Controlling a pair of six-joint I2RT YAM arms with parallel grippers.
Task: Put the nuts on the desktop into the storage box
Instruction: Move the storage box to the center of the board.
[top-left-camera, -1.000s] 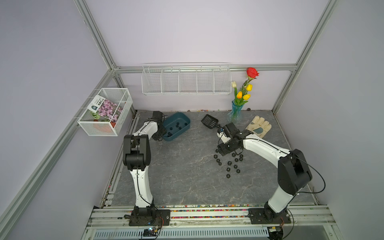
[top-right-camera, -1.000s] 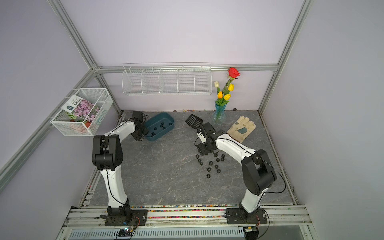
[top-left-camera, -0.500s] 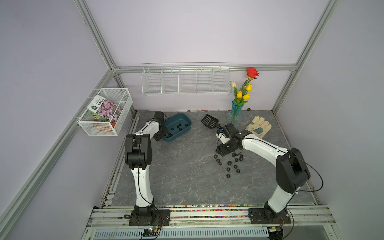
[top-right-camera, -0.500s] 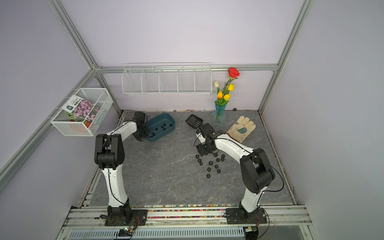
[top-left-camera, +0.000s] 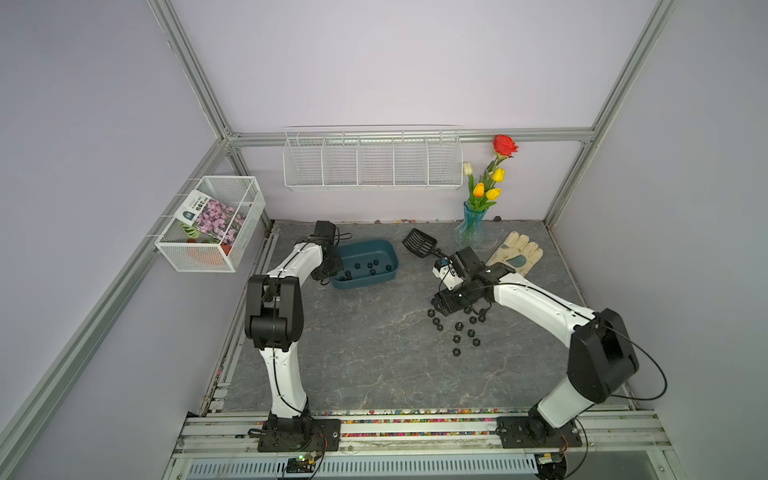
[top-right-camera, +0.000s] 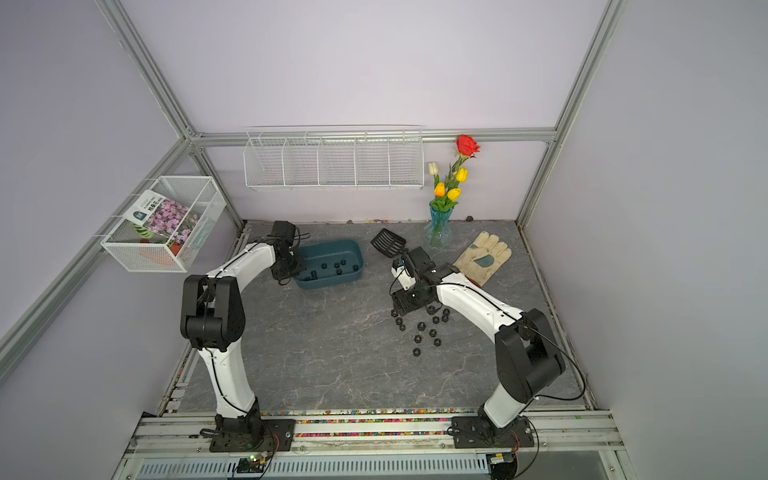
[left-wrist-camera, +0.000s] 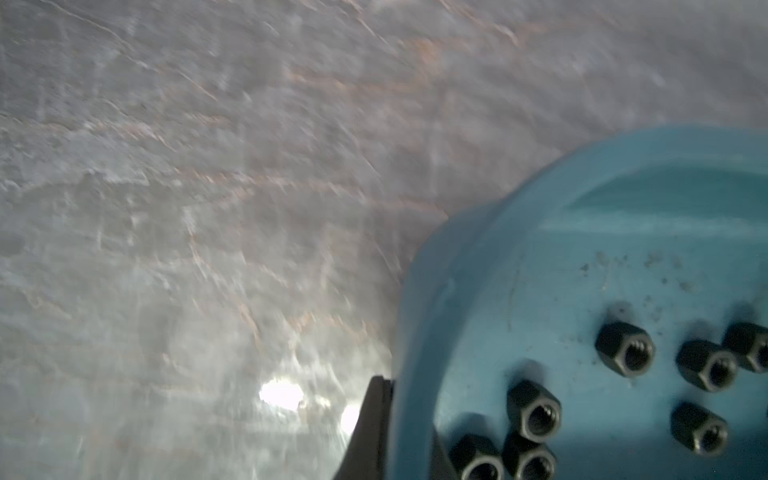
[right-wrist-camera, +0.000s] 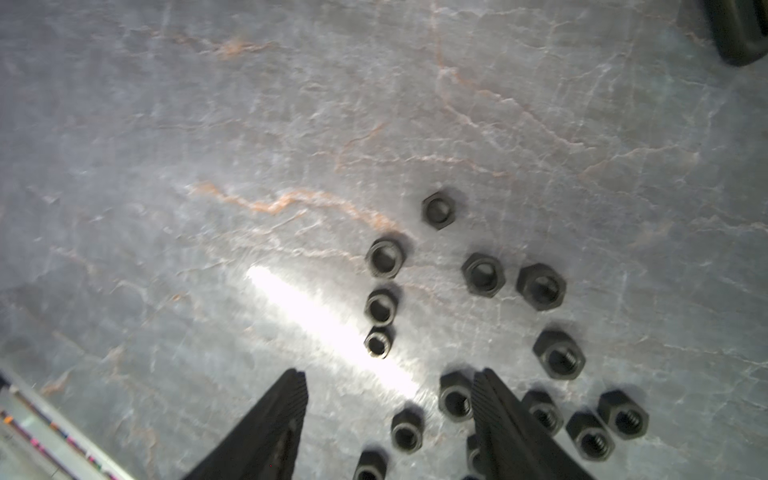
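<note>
i see the grey veined desktop (top-left-camera: 374, 353) with the teal storage box (top-left-camera: 365, 283) sitting at its far left. my left gripper (left-wrist-camera: 405, 411) is clamped on the box's left end wall, 1 finger outside, 1 inside. my right gripper (right-wrist-camera: 390, 374) hangs low, jaws apart and gripping nothing, over the loose nuts (top-left-camera: 459, 325) scattered right of centre. 8 nuts (left-wrist-camera: 625, 349) lie inside the box.
</note>
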